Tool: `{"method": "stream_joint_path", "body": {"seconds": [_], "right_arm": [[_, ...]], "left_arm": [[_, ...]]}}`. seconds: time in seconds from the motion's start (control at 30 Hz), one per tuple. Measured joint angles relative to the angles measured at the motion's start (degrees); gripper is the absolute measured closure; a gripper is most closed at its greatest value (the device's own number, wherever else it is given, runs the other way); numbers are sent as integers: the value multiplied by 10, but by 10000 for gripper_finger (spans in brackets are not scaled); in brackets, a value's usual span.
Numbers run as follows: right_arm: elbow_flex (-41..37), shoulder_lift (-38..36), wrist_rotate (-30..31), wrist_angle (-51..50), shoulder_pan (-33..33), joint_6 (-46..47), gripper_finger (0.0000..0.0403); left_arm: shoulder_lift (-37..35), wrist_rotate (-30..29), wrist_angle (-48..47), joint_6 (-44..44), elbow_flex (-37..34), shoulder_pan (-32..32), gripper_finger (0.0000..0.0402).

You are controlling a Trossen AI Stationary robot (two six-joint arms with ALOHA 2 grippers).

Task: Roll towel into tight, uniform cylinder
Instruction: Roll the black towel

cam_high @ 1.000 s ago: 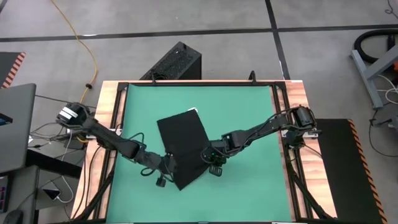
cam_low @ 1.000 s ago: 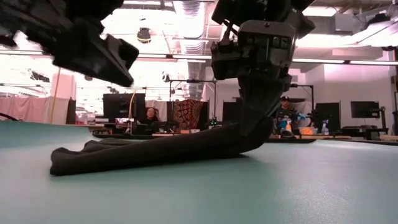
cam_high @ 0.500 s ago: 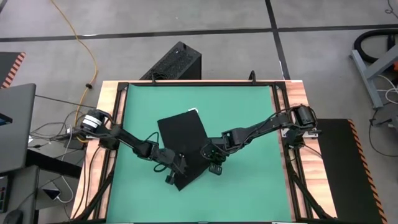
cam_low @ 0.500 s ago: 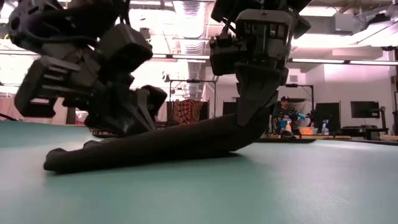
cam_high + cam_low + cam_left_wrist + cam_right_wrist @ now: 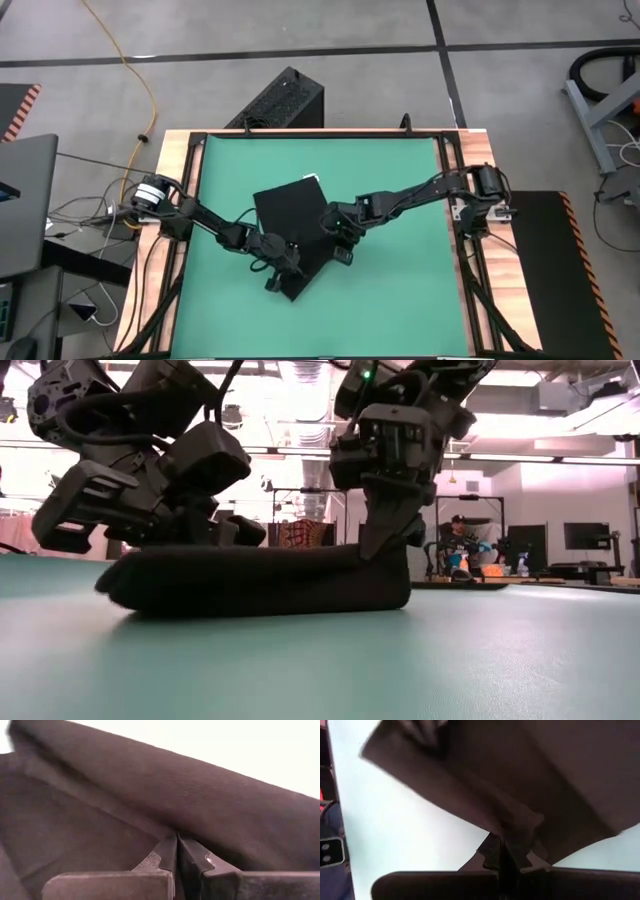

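While the mat (image 5: 400, 180) lies bare on every side, the towel (image 5: 292, 232) sits near its middle, skewed, its long axis running from the tagged far corner down toward the near edge; green shows all round it, so there is room to roll toward the far side. Both grippers are at the near end, only the right one closed on cloth, the left shut empty: the left gripper (image 5: 283, 262) at the near-left corner, the right gripper (image 5: 335, 225) on the right edge; the lifted fold (image 5: 260, 575) spans between them.
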Motion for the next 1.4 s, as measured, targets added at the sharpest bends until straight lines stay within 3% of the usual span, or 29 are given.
{"method": "stream_joint_path", "body": {"seconds": [0.3,0.7,0.93,1.03,1.13,1.27,1.4], "right_arm": [[0,2,28,0,-34,-24,388],[1,73,40,43,-48,-30,388],[2,75,43,44,-44,-32,388],[2,75,43,43,-44,-39,388],[1,75,43,44,-44,-39,388],[1,76,43,46,-44,-40,388],[1,76,44,46,-44,-40,388]], "left_arm": [[0,23,-6,-15,0,0,402],[-1,40,-10,-56,0,-1,401],[-80,53,-81,-116,0,-2,401],[-147,26,-157,-142,0,-6,401],[-211,-39,-212,-159,0,-24,401],[-264,-109,-208,-171,0,-62,401],[-261,-165,-190,-175,24,-103,401]]}}
